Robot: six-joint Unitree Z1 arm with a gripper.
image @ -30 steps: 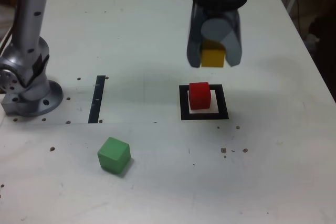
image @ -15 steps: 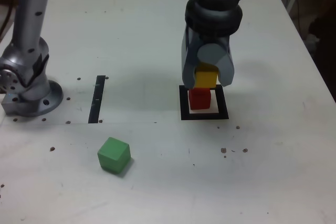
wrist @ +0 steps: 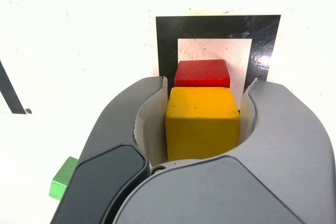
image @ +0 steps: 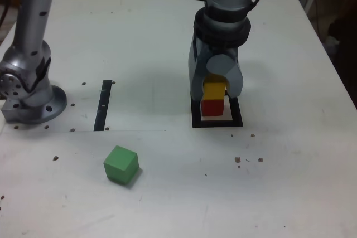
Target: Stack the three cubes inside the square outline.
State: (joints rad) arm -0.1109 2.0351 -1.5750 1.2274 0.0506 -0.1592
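Note:
My gripper (image: 215, 88) is shut on the yellow cube (image: 214, 90), holding it right on top of the red cube (image: 212, 107); whether the two touch is unclear. The red cube stands in the pale centre of the black square outline (image: 217, 122). In the wrist view the yellow cube (wrist: 202, 123) sits between both jaws, with the red cube (wrist: 202, 73) and the square outline (wrist: 167, 38) beyond it. The green cube (image: 121, 164) lies apart on the table, toward the exterior view's lower left, and its edge shows as a green cube (wrist: 64, 178) in the wrist view.
The arm's silver base (image: 30, 90) stands at the exterior view's left. A thin black strip (image: 104, 105) lies between the base and the square outline. Small dark specks dot the white table (image: 279, 182).
The gripper has come down with the yellow cube, from well above the square outline to just over the red cube. The green cube has not moved.

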